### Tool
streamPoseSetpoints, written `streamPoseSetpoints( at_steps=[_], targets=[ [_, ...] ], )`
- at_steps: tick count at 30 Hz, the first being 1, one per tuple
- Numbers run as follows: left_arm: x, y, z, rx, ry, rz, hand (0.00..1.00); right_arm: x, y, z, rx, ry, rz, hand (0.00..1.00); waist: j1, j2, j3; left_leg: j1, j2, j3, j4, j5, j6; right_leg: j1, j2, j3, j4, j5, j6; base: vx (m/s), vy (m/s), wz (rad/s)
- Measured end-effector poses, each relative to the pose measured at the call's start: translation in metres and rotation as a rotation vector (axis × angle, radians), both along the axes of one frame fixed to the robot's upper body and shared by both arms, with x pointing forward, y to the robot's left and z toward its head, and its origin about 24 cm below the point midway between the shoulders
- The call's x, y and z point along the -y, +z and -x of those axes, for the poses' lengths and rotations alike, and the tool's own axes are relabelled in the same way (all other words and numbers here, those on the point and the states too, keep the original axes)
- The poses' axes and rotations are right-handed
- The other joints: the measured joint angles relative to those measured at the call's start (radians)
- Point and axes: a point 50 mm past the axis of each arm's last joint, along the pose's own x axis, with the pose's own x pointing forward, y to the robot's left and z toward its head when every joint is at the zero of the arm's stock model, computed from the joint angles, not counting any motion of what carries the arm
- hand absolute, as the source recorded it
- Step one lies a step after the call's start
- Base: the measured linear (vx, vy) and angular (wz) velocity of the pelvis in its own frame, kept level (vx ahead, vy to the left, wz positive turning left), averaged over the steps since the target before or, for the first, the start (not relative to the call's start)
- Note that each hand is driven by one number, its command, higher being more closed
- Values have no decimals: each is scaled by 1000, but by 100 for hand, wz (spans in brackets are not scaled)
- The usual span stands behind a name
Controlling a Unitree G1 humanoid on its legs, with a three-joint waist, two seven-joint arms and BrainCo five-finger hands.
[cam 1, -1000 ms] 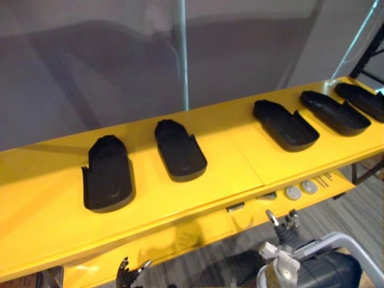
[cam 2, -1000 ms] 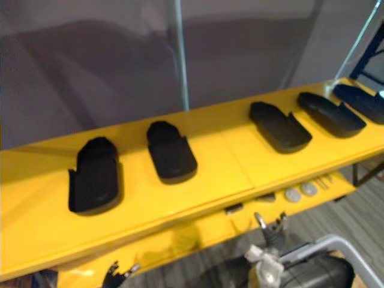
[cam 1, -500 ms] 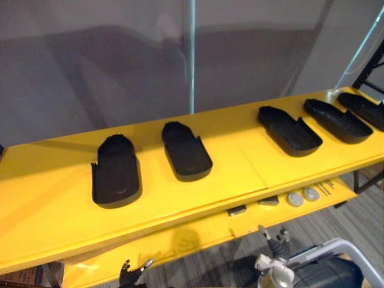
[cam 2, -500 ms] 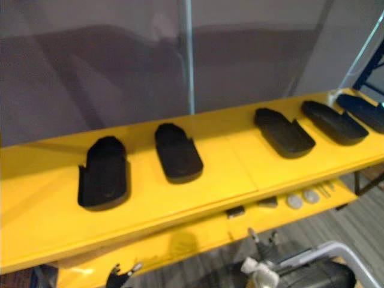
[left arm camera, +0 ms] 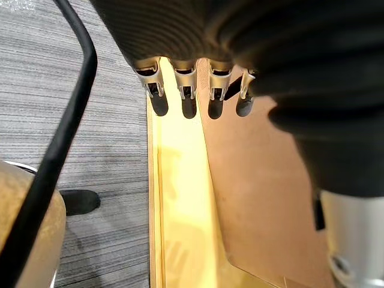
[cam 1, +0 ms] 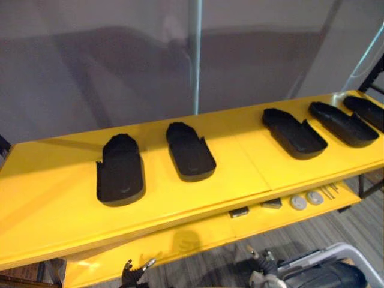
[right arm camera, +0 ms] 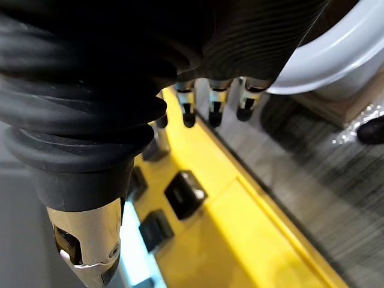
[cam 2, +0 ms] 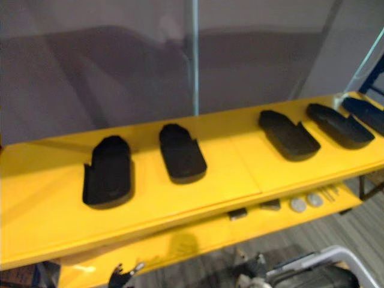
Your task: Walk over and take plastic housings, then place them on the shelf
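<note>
Head views: the yellow worktop (cam 1: 54, 198) carried five black plastic housings (cam 1: 294, 133) in a row, each apart from its neighbour. The leftmost housing (cam 1: 120, 171) lay at 9 o'clock and the second housing (cam 1: 190, 151) near centre, both hollow side up. The fourth housing (cam 1: 339, 124) and fifth housing (cam 1: 367, 111) lay toward 2 o'clock. A grey pole (cam 1: 195, 54) rose behind the worktop at 12 o'clock. On the lower yellow shelf (cam 1: 198, 237), at 4 o'clock, sat two round grey discs (cam 1: 298, 202) and two small dark blocks (cam 1: 239, 212).

Wrist views: my left hand (left arm camera: 186, 96) hung over the grey carpet (left arm camera: 72, 120) beside a yellow edge, fingers straight and slightly spread, holding nothing. My right hand (right arm camera: 215, 102) hung likewise, fingers relaxed and empty.
</note>
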Motion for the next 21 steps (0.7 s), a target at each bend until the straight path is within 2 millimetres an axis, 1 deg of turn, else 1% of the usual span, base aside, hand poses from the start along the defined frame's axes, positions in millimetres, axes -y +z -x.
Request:
streamPoseSetpoints(
  at_steps=[4, 11, 13, 14, 15, 16, 17, 18, 19, 20, 21],
  targets=[
    [-1, 0, 1, 2, 36, 5, 0, 0, -3, 4, -19, 5, 2, 0, 2, -2, 1, -2, -1, -11, 0, 1, 1, 1, -2, -12, 11, -1, 4, 1, -2, 10],
    [-2, 0, 2, 25, 44, -2, 0, 0, -4, 6, -29, 31, 1, 0, 3, -3, 3, -3, -2, -14, 0, 1, 1, 0, -2, -15, 11, -3, 5, 0, 0, 0],
    [-4, 2, -1, 46, 43, -9, 0, 4, -4, 7, -34, 40, 17, 0, 2, -6, 8, 0, -5, -15, 0, 0, 1, 0, -7, -17, 22, -10, 8, 1, 10, 3],
    [-5, 2, -2, 48, 42, -8, 0, 9, -4, 8, -36, 35, 28, 0, -1, -15, 16, 3, -11, -16, 0, -2, 5, -4, -17, -18, 43, -23, 16, -3, 32, 8],
    [-5, 2, -3, 50, 44, -4, 0, 12, -4, 10, -39, 32, 36, 0, -1, -16, 16, 4, -16, -18, 1, -3, 7, -8, -25, -19, 57, -29, 19, -28, 73, 9],
    [-5, 2, -5, 61, 53, 16, 0, 18, -3, 14, -40, 23, 54, 0, 0, -19, 17, 2, -31, -19, 0, -18, 18, -22, -51, -18, 101, -45, 41, -29, 41, 6],
    [-4, 2, -6, 63, 49, 22, 0, 22, -2, 17, -44, 26, 69, 0, -1, -17, 21, 2, -31, -30, 1, -25, 28, -38, -55, -14, 143, -52, 54, -49, 69, 9],
    [-3, 3, -8, 65, 38, 24, 0, 27, -1, 18, -47, 35, 86, 0, -5, -8, 30, 3, -31, -38, 1, -27, 32, -82, -65, -1, 239, -51, 61, -88, 104, 8],
    [-3, 3, -9, 68, 16, 19, 0, 30, 0, 17, -43, 43, 97, 0, -2, 1, 38, 3, -25, -38, 2, -28, 34, -148, -69, 30, 358, -35, 86, -156, 237, 8],
    [-8, 6, -13, 89, 30, 15, 0, 30, 2, 17, -30, 47, 104, 0, -2, 0, 49, 4, -22, -34, 8, -14, 57, -226, -68, 71, 482, 17, 79, -184, 247, 6],
    [-14, 8, -16, 105, 50, 8, 0, 28, 4, 15, -13, 64, 107, 0, -4, 4, 51, -2, 3, -33, 8, -13, 67, -261, -56, 71, 513, 76, 55, -162, 199, -3]
  ],
)
